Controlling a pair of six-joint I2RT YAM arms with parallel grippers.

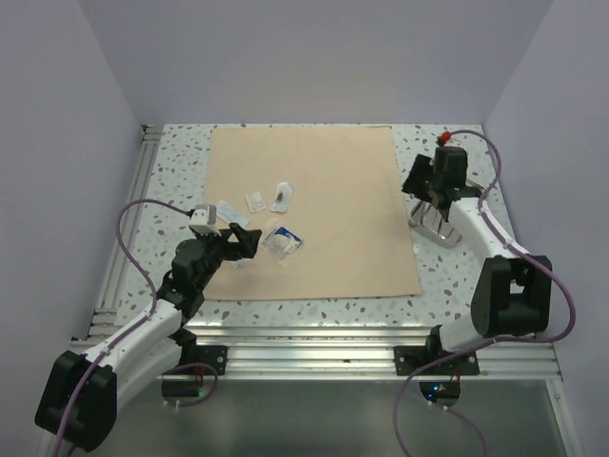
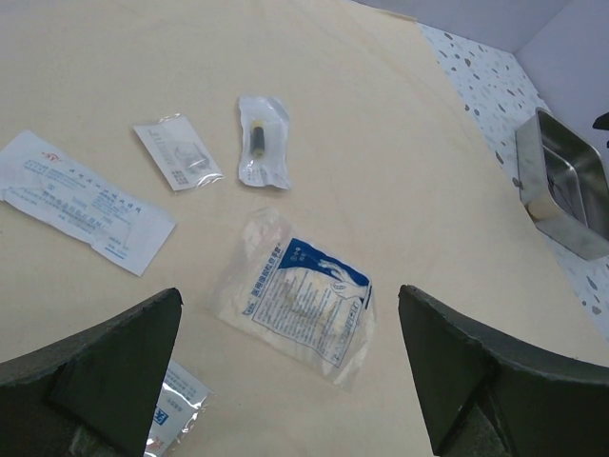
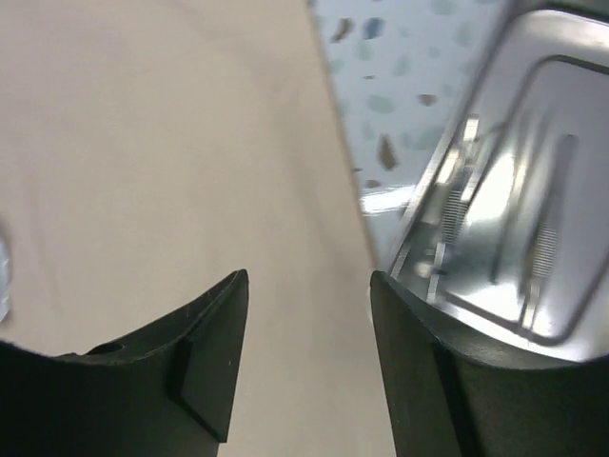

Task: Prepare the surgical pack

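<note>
since the left gripper (image 1: pixel 251 238) hangs with jaws fully apart and empty, just left of the blue-printed sachet (image 2: pixel 304 305) and pointing toward it, that sachet looks like its likely next pick. in the left wrist view the sachet sits between the two fingers, its long axis running diagonally, skewed to the line from finger to finger. the wrist may need a turn before closing.

three more sachets lie just beyond it on the beige wrap sheet (image 1: pixel 333 181): a long white printed packet (image 2: pixel 81 200), a small clear one (image 2: pixel 178 157) and one holding a dark piece (image 2: pixel 262 141). the left arm is far nearer all of them.

the right gripper (image 3: pixel 306 286) is parted and holds nothing, over the wrap's right edge. the steel tray (image 3: pixel 514 105) lies just to its right on the speckled table (image 1: pixel 438 276), off the wrap. thin steel tools (image 3: pixel 547 238) lie in the tray. no sachet is in it.
</note>
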